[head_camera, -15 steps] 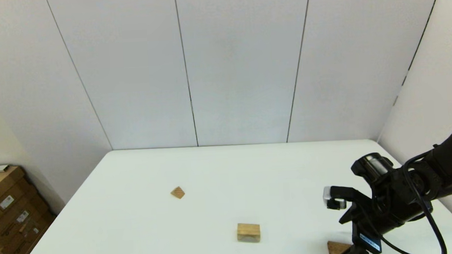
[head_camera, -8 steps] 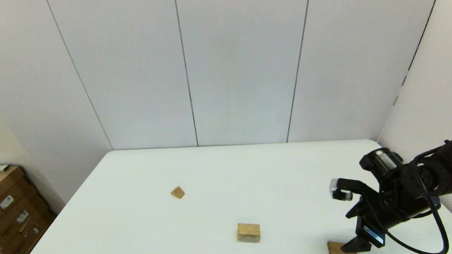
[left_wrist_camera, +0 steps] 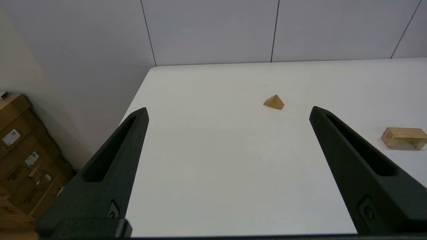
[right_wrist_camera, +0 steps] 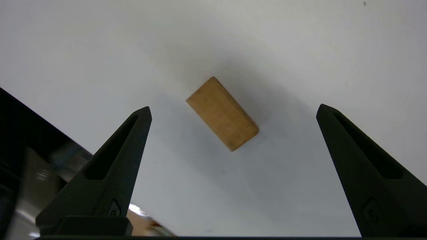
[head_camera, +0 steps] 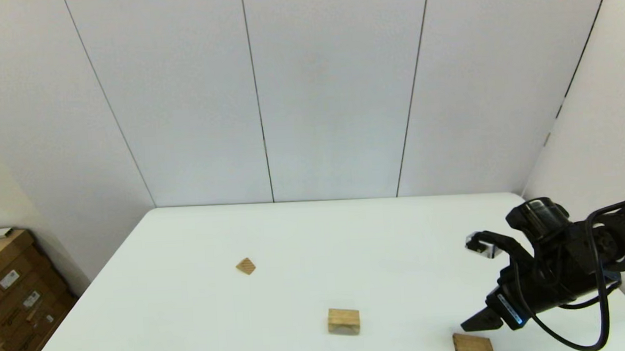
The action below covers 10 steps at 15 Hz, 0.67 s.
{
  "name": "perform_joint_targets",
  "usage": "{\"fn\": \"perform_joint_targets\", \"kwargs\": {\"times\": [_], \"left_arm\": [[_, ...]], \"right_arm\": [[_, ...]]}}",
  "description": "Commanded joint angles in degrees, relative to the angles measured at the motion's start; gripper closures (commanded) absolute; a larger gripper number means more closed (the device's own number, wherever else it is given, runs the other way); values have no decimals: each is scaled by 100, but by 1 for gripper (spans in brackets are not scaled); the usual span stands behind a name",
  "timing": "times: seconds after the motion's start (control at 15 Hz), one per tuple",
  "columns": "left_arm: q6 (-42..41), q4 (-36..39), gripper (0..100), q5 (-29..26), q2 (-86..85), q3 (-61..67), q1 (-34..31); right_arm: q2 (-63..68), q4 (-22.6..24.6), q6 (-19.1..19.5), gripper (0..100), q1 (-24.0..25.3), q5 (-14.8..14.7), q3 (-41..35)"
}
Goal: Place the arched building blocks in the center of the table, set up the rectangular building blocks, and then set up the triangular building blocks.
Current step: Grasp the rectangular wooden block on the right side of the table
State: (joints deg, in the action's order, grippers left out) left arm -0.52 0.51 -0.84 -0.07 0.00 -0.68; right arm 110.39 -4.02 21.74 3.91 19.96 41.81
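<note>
Right gripper over the slab, nothing grasped yet.

Rectangular building blocks (head_camera: 473,346) lies flat at the lower right of the head frame, near the table (head_camera: 315,234) front edge. Right gripper (head_camera: 475,325) hovers just above it, fingers spread wide, empty. Arched building blocks (head_camera: 343,321) sits lower centre, hollow side down; looks placed, so the slab step seems to be in hand. Triangular building blocks (head_camera: 246,266) sits left of centre, well apart, untouched. Left gripper (left_wrist_camera: 228,111) is parked off frame in the head view, fingers wide apart, empty. Next, likely: lift away from the slab and draw back to the right.
</note>
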Motion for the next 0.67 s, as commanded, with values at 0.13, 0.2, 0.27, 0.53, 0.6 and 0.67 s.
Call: {"fn": "perform_joint_targets", "kwargs": {"times": [0.13,0.2,0.27,0.53,0.6,0.67], "left_arm": [[0,2,0,-4,7,9,-2],[0,2,0,-4,7,18,-2],[0,2,0,-4,7,18,-2],[0,2,0,-4,7,18,-2],[0,2,0,5,7,18,-2],[0,2,0,-4,7,18,-2]], "right_arm": [[-1098,-2,-1769,0,13,35,-551],[-1309,-11,-2174,0,31,26,-631],[-1529,-46,-2657,0,22,8,-675],[-2250,-72,-4239,0,57,-27,-771],[-2417,-81,-4538,0,57,-44,-798],[-2504,-72,-4775,0,57,-159,-868]]}}
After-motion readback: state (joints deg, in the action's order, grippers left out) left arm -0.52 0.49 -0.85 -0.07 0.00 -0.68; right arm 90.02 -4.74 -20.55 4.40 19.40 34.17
